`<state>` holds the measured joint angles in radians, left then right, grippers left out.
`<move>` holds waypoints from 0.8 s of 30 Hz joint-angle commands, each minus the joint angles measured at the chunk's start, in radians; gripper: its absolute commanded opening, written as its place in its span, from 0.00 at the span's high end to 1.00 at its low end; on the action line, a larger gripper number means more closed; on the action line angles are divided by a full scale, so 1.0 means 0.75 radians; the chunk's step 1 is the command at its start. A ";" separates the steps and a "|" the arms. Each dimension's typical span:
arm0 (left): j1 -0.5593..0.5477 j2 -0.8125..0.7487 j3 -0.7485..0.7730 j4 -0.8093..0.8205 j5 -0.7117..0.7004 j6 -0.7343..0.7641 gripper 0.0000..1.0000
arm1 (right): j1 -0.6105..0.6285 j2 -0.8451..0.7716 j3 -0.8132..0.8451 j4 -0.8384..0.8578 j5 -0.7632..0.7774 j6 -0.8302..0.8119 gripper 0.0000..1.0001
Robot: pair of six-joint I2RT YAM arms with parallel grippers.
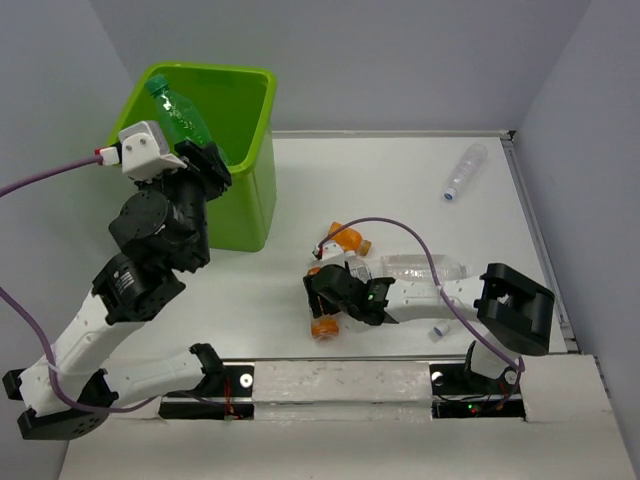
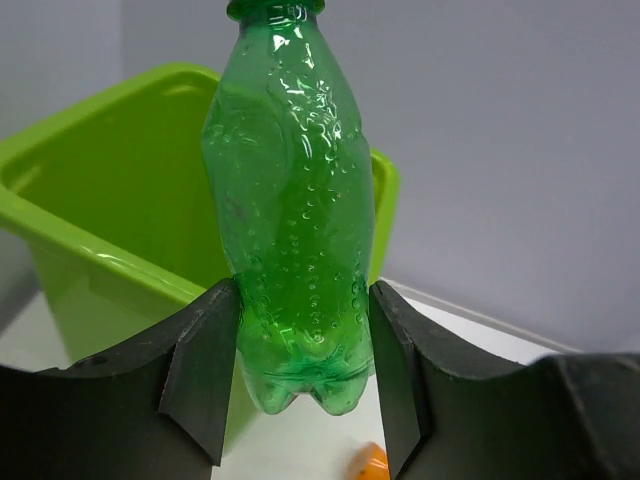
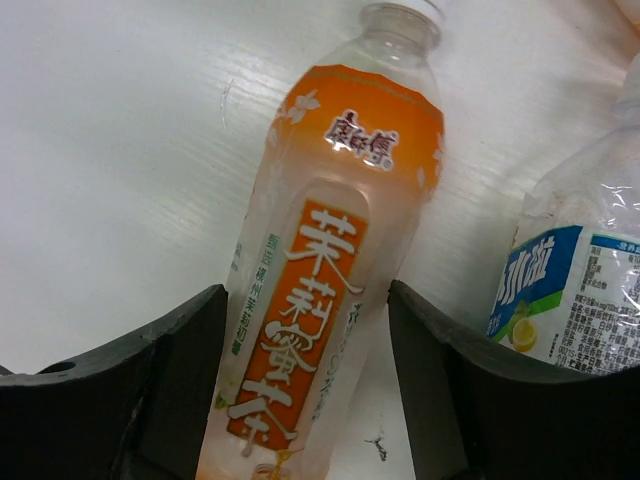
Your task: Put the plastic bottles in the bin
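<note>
Up top on the overhead cam, the bin (image 1: 252,205) sits at the back left of the desk (image 1: 420,200). The left pincer (image 1: 197,152) is clamped on the green bottle (image 1: 178,112), which pokes up against the bin's opening. Can't tell from here whether it's really over the opening or just over the near rim. The right pincer (image 1: 322,290) is down low mid-desk at the orange-label bottle (image 1: 348,238), which lies flat. A clear bottle (image 1: 425,268) lies just beside the right arm, and a bluish bottle (image 1: 463,172) lies well apart by the far right wall.

Left wrist cam: the green bottle (image 2: 295,230) stands upright dead centre, with both fingers (image 2: 200,380) pressed into its lower body, so that pincer is definitely pinching it. The bin (image 2: 90,250) is behind it, off to one side.

Right wrist cam: the orange-label bottle (image 3: 320,300) lies on the desk (image 3: 120,150) between the fingers (image 3: 180,370), cap pointing away. The pincer is spread around it. One finger is about at the bottle's edge, but a sliver of desk shows on the other side, so no grip. A blue-label bottle (image 3: 570,290) lies just beside it, outside the fingers.
</note>
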<state>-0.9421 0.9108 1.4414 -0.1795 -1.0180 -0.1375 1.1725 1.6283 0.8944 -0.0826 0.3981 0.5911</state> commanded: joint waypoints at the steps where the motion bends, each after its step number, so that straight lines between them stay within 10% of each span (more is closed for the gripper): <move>1: 0.096 0.121 0.062 0.180 -0.204 0.284 0.61 | 0.010 -0.003 0.051 -0.019 0.050 -0.007 0.39; 9: 0.597 0.285 0.080 0.074 0.254 0.102 0.52 | 0.034 -0.036 0.067 -0.019 0.034 -0.017 0.69; 16: 0.775 0.442 0.258 -0.020 0.535 0.003 0.02 | 0.071 -0.181 0.063 0.012 0.022 -0.060 0.73; 24: 0.782 0.324 0.283 -0.143 0.855 -0.115 0.01 | 0.071 -0.489 0.155 0.030 0.024 -0.311 0.77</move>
<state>-0.3580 1.2587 1.6451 -0.2626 -0.5507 -0.1619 1.2190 1.3800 0.9207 -0.1093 0.4007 0.4911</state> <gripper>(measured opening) 0.989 0.495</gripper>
